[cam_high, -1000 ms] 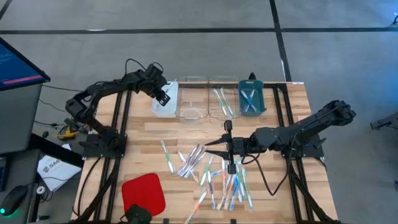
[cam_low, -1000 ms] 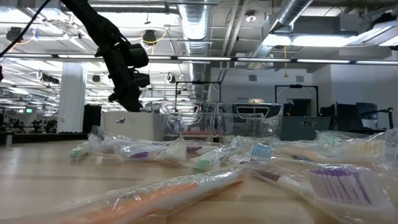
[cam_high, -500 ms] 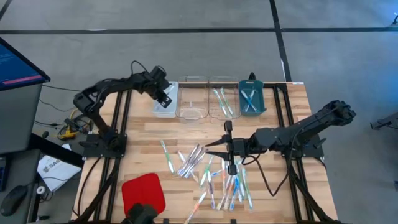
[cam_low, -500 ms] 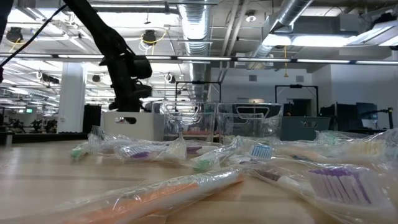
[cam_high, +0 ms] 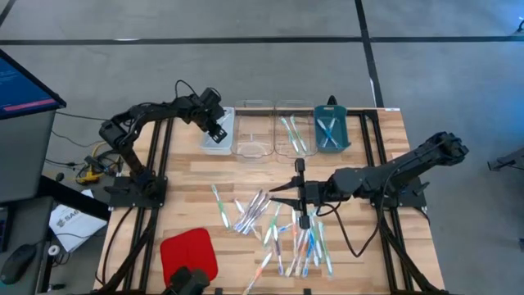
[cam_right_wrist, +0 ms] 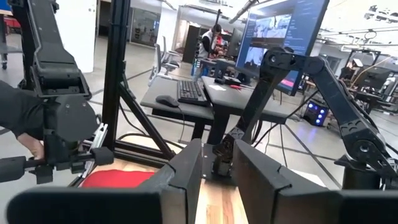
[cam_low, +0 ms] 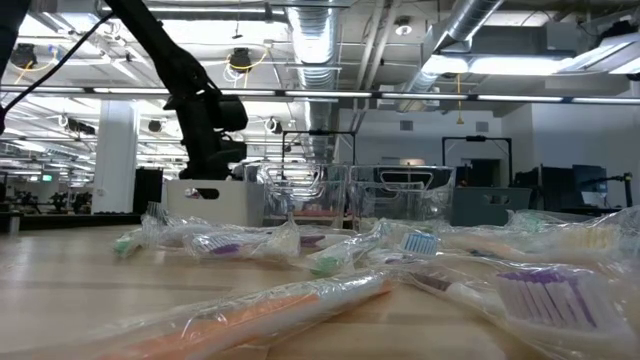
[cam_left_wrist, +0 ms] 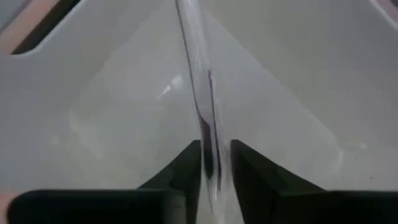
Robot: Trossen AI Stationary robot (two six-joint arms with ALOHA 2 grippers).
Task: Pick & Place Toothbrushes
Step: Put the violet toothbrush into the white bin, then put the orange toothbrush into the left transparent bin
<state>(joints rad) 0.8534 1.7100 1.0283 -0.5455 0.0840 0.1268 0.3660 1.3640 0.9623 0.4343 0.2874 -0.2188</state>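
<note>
High view: four trays in a row; white tray (cam_high: 219,133) under left gripper (cam_high: 216,129), which is letting go of a wrapped toothbrush (cam_left_wrist: 208,149). Clear tray (cam_high: 253,131) beside it, next clear (cam_high: 293,129) and blue (cam_high: 331,131) hold brushes. Pile (cam_high: 278,233) lies loose near red pad (cam_high: 189,253). Right gripper (cam_high: 299,197) above pile, slightly apart.

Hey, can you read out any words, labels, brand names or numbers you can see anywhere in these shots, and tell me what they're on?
No text here can be read with certainty.
White paper on the floor left of the table: dark print, too small to read.
Blue monitor at the left edge: lines of text, too small.
Large screen in the room, right wrist view: windows and text, too blurred.
Toothbrushes and trays: no lettering visible.
</note>
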